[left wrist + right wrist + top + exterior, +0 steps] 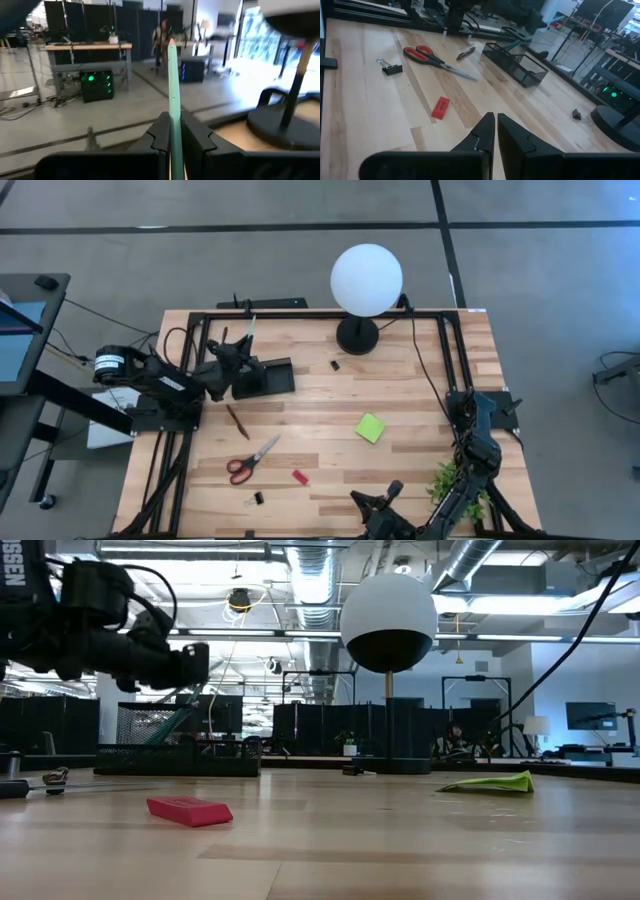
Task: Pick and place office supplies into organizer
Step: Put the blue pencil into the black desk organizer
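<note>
While over organizer [265,377], left end effector [172,131] clamps green pen [173,85].

**Where your four cameras look**

Your high view looks straight down on the whole table [330,430]. Your low view sits at tabletop height, close behind the red piece [190,810], facing the room. Each wrist view looks forward past its own fingers. Your right wrist, high and low views share the organizer [516,62] and the lamp's base [357,335].
</note>
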